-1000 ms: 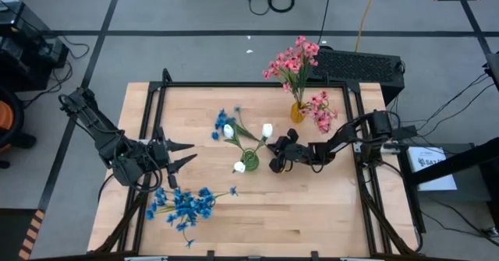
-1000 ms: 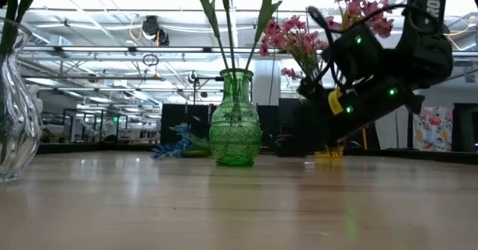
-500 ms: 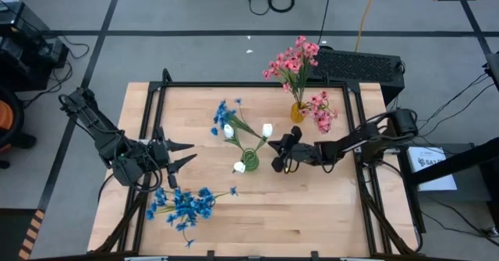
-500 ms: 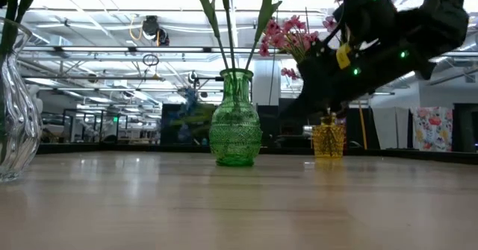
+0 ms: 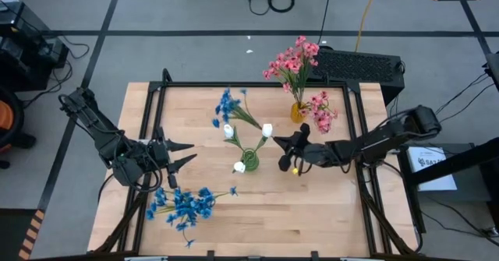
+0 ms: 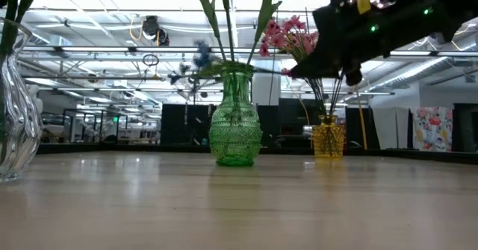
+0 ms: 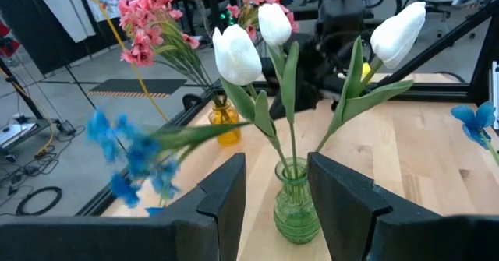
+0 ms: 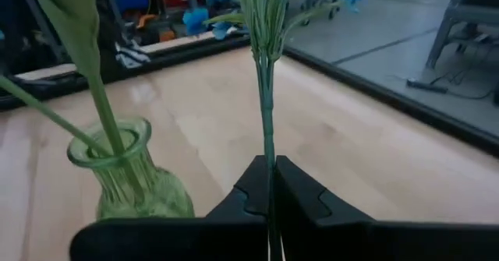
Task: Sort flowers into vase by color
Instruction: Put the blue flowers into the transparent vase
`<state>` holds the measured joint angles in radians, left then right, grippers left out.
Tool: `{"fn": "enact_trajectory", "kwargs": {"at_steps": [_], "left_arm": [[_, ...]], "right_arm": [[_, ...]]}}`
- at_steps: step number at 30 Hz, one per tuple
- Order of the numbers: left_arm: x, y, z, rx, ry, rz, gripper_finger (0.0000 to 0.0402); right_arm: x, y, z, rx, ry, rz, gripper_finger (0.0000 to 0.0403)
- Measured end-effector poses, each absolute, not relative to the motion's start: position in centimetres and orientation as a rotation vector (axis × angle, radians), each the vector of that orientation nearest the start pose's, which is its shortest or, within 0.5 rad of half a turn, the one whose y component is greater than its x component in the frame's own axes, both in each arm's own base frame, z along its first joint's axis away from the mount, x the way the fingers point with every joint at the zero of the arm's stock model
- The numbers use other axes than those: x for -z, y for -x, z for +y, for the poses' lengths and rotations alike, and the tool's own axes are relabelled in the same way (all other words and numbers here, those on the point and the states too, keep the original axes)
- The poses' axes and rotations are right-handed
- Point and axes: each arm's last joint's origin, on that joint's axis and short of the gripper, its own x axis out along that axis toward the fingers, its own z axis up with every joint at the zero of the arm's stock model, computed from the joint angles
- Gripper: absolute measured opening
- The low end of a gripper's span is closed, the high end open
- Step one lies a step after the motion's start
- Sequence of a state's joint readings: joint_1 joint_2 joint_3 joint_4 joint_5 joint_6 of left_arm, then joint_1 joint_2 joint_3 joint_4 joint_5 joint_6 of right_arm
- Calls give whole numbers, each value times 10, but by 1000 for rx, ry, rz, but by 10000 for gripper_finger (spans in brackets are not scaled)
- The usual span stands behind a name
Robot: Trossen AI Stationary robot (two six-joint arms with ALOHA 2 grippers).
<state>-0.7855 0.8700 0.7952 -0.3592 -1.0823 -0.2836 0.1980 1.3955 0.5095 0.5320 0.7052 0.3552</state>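
My right gripper [image 5: 279, 144] is above the table just right of the green vase [image 5: 249, 161] and is shut on a blue flower spray [image 5: 228, 105]. The green vase holds white buds [image 7: 238, 54] on stems standing in its mouth. Pink flowers [image 5: 292, 62] stand in a yellow vase [image 6: 327, 139] at the far edge. More blue flowers [image 5: 183, 205] are near the front left, where a clear vase [image 6: 15, 123] stands. My left gripper [image 5: 183, 153] hovers open at the left, pointing at the green vase. My right gripper pinches the blue spray's thin green stem [image 8: 269, 164] between its two shut fingers, near the stem's bare lower end. The fingers come nearly level from the table's right side, and the stem runs on ahead in line with them. The spray [image 6: 198, 56] is lifted clear, blossoms toward the far left.
A black frame rail [image 5: 257, 84] runs around the wooden tabletop [image 5: 312, 206]. A dark keyboard-like box [image 5: 362, 62] lies beyond the far right corner. Bare wood lies at the near right of the table.
My right gripper has risen and drawn back toward the table's right edge, staying shut. The blue spray, which lay on the table behind the green vase, has come up clear of it and now sticks out almost level, its blossoms swung toward the far edge.
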Motion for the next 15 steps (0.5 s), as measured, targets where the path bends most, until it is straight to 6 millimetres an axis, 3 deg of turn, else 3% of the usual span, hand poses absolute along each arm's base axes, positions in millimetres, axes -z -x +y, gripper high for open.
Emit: {"fn": "enact_trajectory", "kwargs": {"at_steps": [15], "left_arm": [[-314, -140, -104, -338, -61, 202, 145]], "right_arm": [[-227, -233, 47, 577, -131, 68, 0]]}}
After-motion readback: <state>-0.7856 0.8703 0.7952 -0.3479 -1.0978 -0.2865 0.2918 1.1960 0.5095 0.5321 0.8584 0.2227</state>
